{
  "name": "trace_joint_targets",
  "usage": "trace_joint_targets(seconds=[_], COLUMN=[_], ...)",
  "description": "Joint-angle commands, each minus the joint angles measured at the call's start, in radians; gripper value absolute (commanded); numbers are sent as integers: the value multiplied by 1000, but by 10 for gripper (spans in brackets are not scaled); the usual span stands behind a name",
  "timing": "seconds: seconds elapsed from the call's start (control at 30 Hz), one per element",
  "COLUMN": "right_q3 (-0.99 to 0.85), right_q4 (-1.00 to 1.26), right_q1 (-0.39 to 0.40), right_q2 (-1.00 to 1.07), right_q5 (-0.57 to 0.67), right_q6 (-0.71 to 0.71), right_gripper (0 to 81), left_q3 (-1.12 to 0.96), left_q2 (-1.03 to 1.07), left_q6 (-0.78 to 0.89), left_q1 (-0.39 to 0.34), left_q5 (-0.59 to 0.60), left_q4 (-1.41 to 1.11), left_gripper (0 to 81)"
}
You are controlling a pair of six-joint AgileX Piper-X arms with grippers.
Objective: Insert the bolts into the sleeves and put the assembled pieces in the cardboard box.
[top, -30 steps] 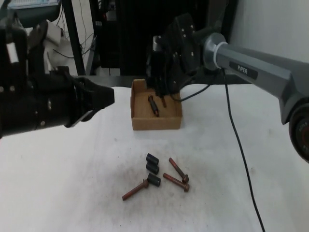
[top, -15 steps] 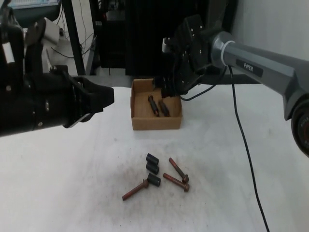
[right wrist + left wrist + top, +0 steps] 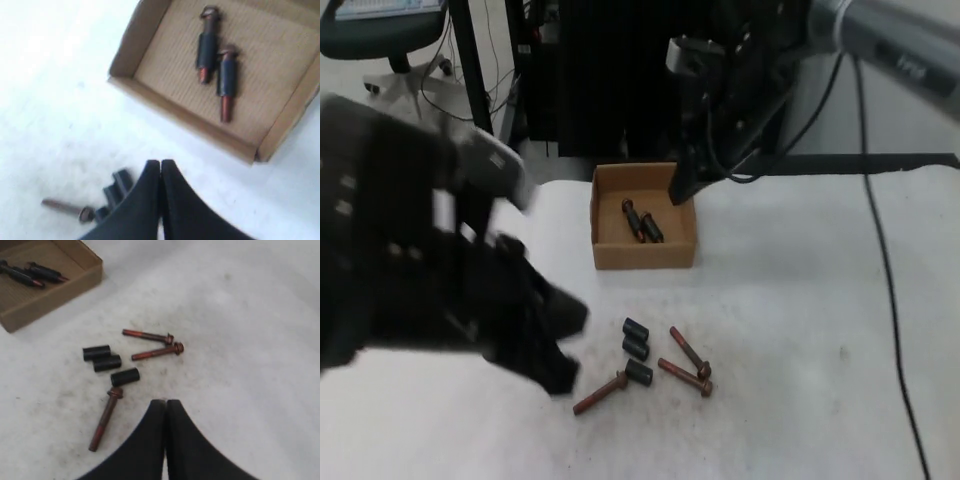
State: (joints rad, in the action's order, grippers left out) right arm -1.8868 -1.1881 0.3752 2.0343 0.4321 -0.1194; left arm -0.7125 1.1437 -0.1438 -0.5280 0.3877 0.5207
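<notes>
Progress is showing in the cardboard box (image 3: pixel 642 256), which is sitting toward the far edge of the desk (image 3: pixel 800 300). Two assembled pieces (image 3: pixel 207 45) are lying side by side on its floor, each a bolt pushed through a sleeve.

You are looking at three loose bolts (image 3: pixel 148 336) and three loose sleeves (image 3: pixel 96 352) lying out in the middle of the desk, between the box and the near edge. Two sleeves are lying side by side, touching. The third is lying at the head of one bolt, touching it or nearly so, but not slid onto it. The other two bolts are lying just beside them, heads close together. By my reading, two pieces are done and three pairs are waiting to be joined and boxed.

Your left gripper (image 3: pixel 166 402) is hanging just beside the loose parts, toward the near edge, fingers pressed together and holding nothing. Your right gripper (image 3: pixel 160 162) is hanging above the desk near the box, likewise closed on nothing.
</notes>
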Motion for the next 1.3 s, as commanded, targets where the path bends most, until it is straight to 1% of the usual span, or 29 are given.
trace_joint_targets(seconds=[0.0,0.07,0.13,0.33,0.4,0.47,0.53,0.6,0.67,0.8,0.9,1.03,1.2,1.27], right_q3=[31,87,147,357,428,493,563,624,679,767,795,799,799,799], right_q4=[-73,-86,-71,-13,-9,2,18,43,72,101,101,101,103,103], right_q1=[2,2,-1,-2,-2,-2,-2,-2,-2,-2,-2,-2,-2,-2], right_q2=[-65,-145,-226,-503,-591,-664,-728,-784,-823,-853,-854,-857,-868,-874], right_q5=[30,67,77,77,74,74,74,67,67,67,69,81,83,83], right_q6=[-65,-88,-92,-89,-73,-52,-47,-26,-5,39,41,45,61,61], right_gripper=[4,4,4,8,8,8,8,8,8,8,8,8,8,8], left_q3=[-8,-24,-50,-169,-212,-251,-289,-317,-333,-334,-334,-334,-334,-334], left_q2=[20,84,159,359,408,454,483,503,516,526,537,556,577,587], left_q6=[-13,-13,-13,-16,-54,-85,-103,-121,-130,-164,-191,-209,-334,-361], left_q1=[-17,-30,-34,-34,-34,-34,-34,-34,-34,-34,-34,-34,-37,-37], left_q5=[-17,-50,-84,-96,-101,-137,-173,-173,-178,-193,-192,-238,-238,-266], left_q4=[9,12,17,22,33,66,108,142,164,183,207,217,217,217], left_gripper=[3,3,3,8,52,116,205,282,329,333,333,333,333,333])
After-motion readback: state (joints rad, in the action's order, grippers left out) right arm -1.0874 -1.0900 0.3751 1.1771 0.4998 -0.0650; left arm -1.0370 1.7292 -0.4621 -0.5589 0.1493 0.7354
